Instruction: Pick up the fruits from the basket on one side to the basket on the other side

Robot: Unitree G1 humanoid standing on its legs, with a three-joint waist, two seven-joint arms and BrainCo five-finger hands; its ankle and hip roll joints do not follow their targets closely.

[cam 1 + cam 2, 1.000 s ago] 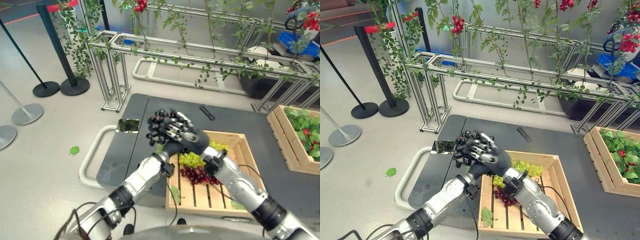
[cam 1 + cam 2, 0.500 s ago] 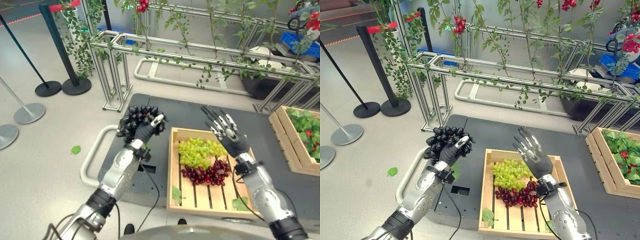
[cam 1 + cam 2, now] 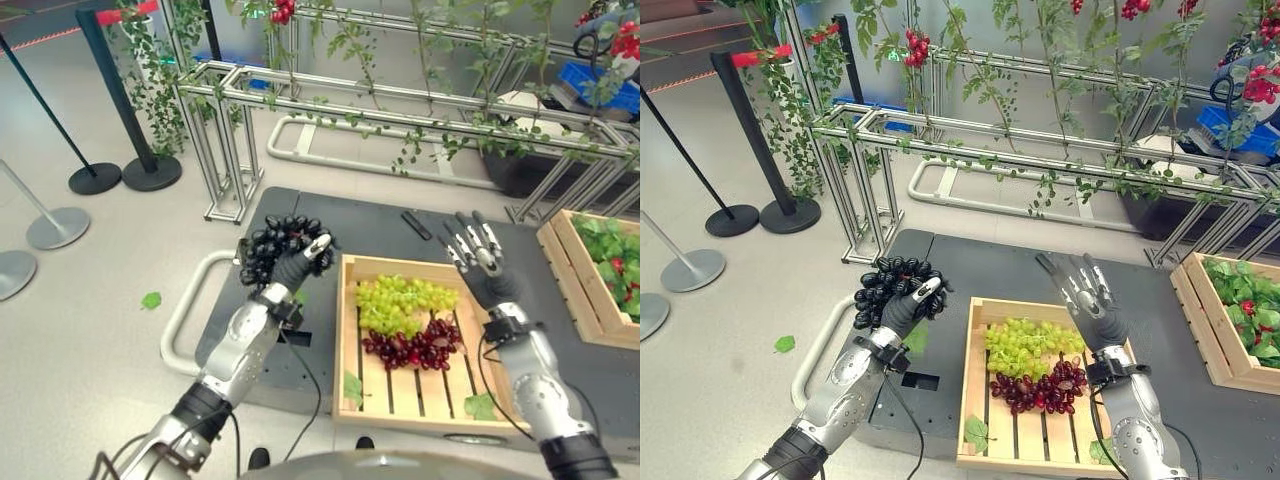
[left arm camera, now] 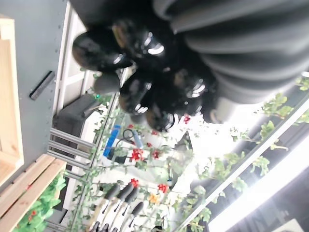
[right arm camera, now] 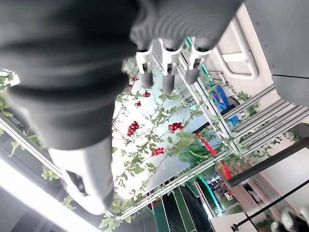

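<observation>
A dark grey tabletop carries a wooden slatted crate holding a bunch of green grapes with a bunch of red grapes just in front of it. Behind stands an aluminium frame hung with leafy vines and red berry clusters, and stanchion posts stand on the floor to the left. A second wooden crate of green leaves is cut off at the right edge. The left robot hand, raised left of the slatted crate, is clamped on a bunch of black grapes. The right robot hand hovers above the crate's far right corner, fingers straight and spread. A small dark bar lies on the tabletop; no writing is legible.
</observation>
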